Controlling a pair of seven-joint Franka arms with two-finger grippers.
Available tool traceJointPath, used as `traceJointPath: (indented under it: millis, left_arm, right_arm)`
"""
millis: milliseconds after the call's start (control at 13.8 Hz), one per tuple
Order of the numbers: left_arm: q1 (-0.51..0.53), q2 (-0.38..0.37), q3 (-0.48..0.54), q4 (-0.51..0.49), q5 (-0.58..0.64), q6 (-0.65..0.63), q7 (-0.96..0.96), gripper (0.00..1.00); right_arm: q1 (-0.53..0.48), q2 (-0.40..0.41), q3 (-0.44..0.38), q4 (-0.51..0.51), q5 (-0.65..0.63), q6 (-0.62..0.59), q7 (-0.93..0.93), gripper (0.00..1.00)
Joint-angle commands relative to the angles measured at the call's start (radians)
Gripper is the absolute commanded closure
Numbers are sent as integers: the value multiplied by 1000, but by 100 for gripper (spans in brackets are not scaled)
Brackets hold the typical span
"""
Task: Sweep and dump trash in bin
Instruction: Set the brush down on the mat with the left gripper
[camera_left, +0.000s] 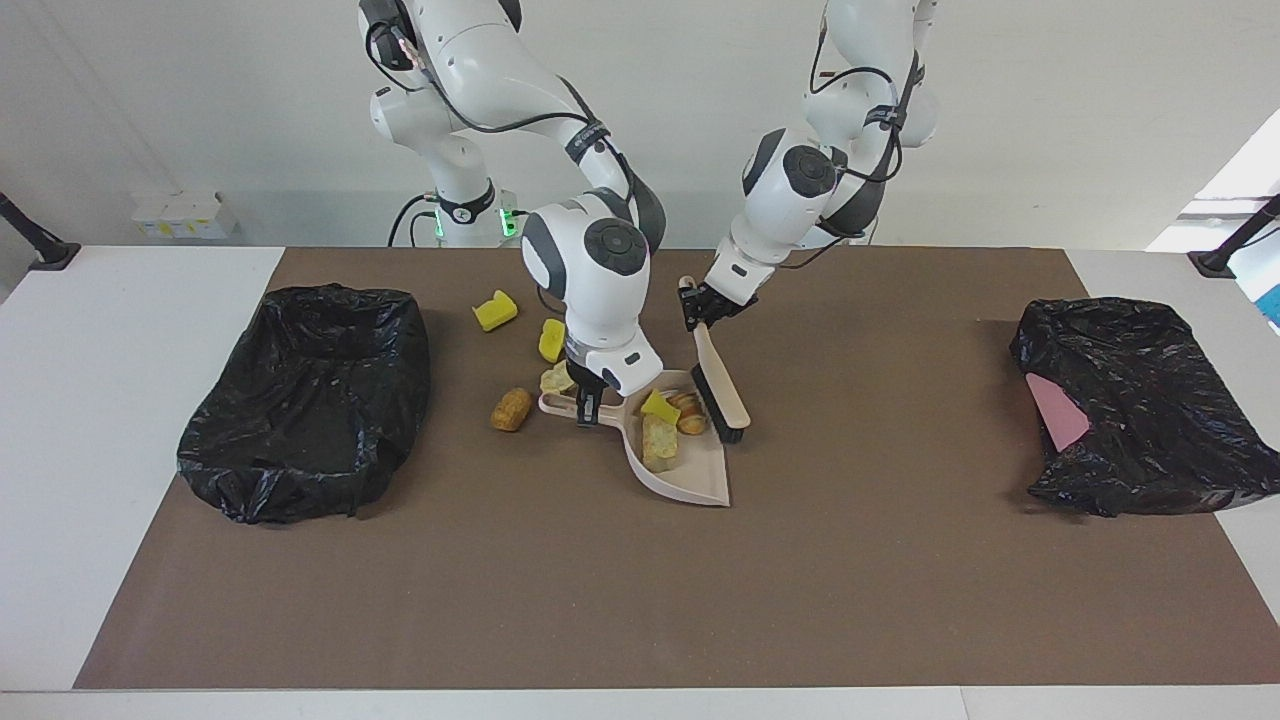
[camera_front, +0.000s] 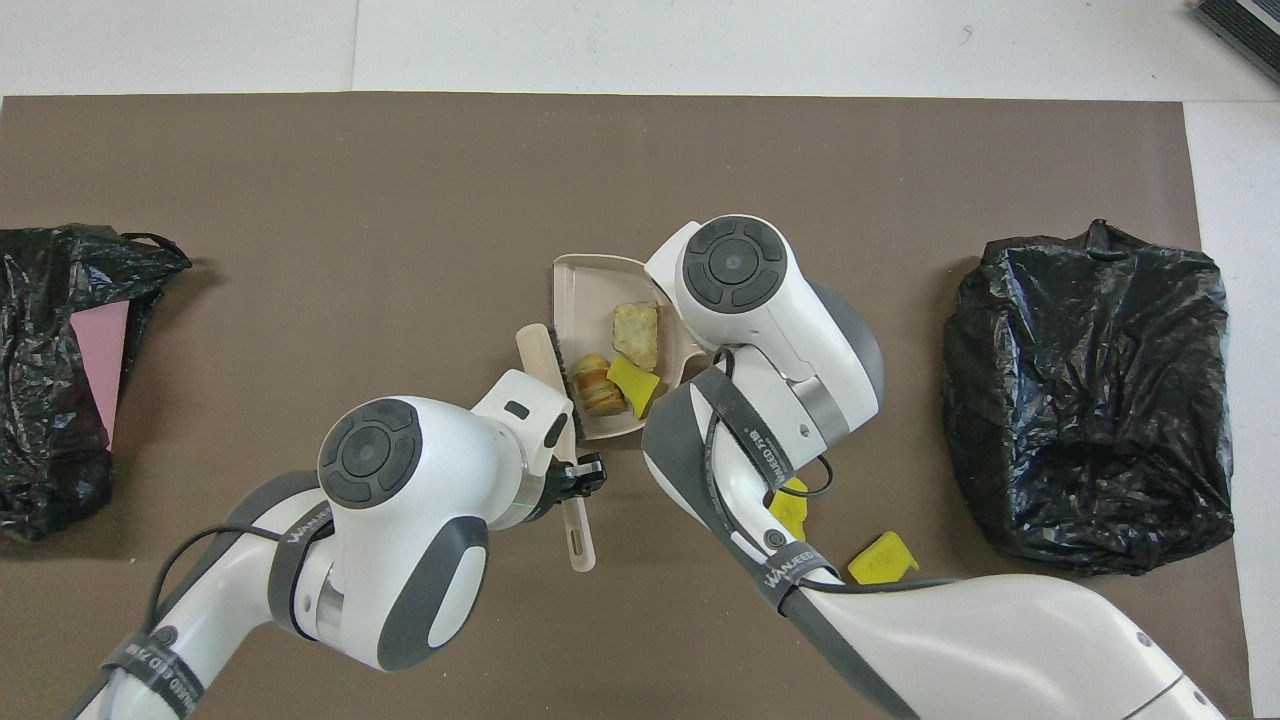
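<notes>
My right gripper (camera_left: 588, 408) is shut on the handle of the beige dustpan (camera_left: 700, 480) (camera_front: 580, 300), which lies flat on the brown mat. In the pan lie three pieces of trash: a yellow wedge (camera_left: 660, 405) (camera_front: 633, 385), a tan crusty lump (camera_left: 660, 442) (camera_front: 636, 335) and a golden-brown lump (camera_left: 690, 413) (camera_front: 598, 385). My left gripper (camera_left: 700, 305) (camera_front: 583, 475) is shut on the handle of the brush (camera_left: 728, 400) (camera_front: 545, 355). The brush's black bristles touch the pan's open edge beside the golden-brown lump. Outside the pan lie two yellow pieces (camera_left: 495, 310) (camera_left: 552, 340), a tan lump (camera_left: 557, 378) and a brown lump (camera_left: 511, 408).
A black-bagged bin (camera_left: 310, 400) (camera_front: 1090, 400) stands at the right arm's end of the table. A second black bag (camera_left: 1130, 400) (camera_front: 60, 380) with pink showing inside lies at the left arm's end. The loose pieces lie between the dustpan and the robots.
</notes>
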Motion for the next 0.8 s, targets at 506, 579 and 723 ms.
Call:
traceJointPath:
  millis: [506,579,723]
  left_arm:
    - [-181,-237,-22,-260,65,-56,-122,100]
    - [-222,-234,-22,-281,65,-25,-174,100]
    - [-277,-221,-24,-324,65,39,-248,100]
  right_arm:
    - [-21,1,8,2,-5,27,7,100]
    - [-22,1,8,4,-5,28,3,100]
    - [-22,1,8,4,-5,28,-2,100]
